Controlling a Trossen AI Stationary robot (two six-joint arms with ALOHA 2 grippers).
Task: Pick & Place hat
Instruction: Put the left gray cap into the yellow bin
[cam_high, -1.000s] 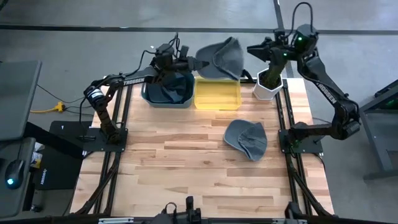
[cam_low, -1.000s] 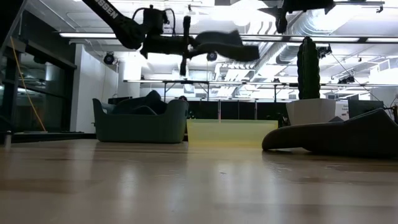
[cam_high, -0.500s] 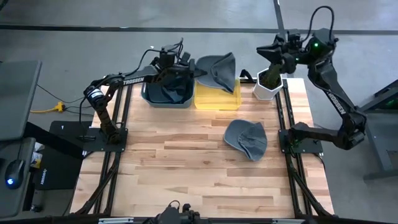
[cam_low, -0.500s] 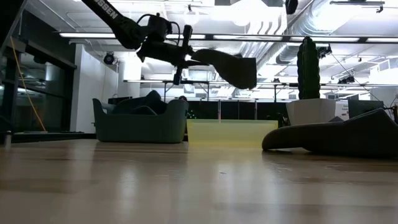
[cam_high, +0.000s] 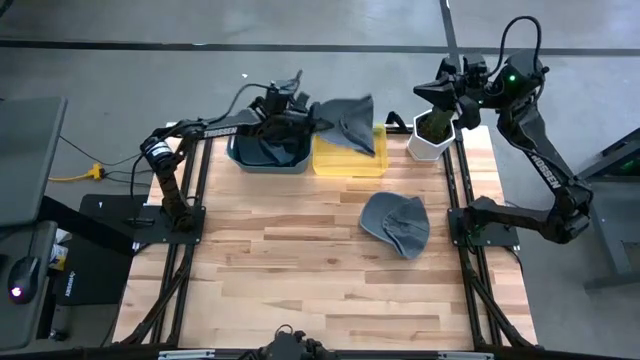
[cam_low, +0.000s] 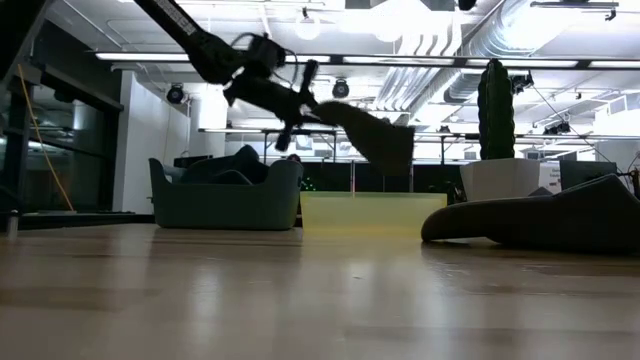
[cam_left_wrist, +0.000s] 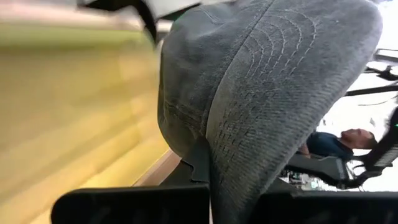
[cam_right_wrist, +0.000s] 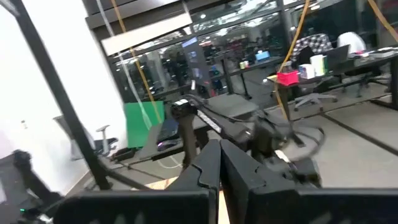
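High view: left gripper (cam_high: 308, 113) closed on a grey hat (cam_high: 347, 121), held in the air over the yellow tray (cam_high: 350, 160) at the far edge of the wooden surface (cam_high: 300, 260). Just beside the tray, a dark blue bin (cam_high: 268, 152) with dark cloth inside. Second grey hat (cam_high: 396, 223) lying flat on the surface, nearer the right side. Right gripper (cam_high: 432, 92) raised above the white plant pot (cam_high: 429, 142), fingers shut on nothing.

Low view: held hat (cam_low: 375, 140) hanging tilted from the left gripper (cam_low: 318, 112), above the yellow tray (cam_low: 370, 213) and apart from it. Second hat (cam_low: 545, 222) resting on the surface at right.

Left wrist view: hat (cam_left_wrist: 267, 93) pinched between the dark fingers (cam_left_wrist: 130, 204), yellow tray (cam_left_wrist: 68, 124) behind.

Right wrist view: fingers (cam_right_wrist: 208, 171) pressed together, empty.
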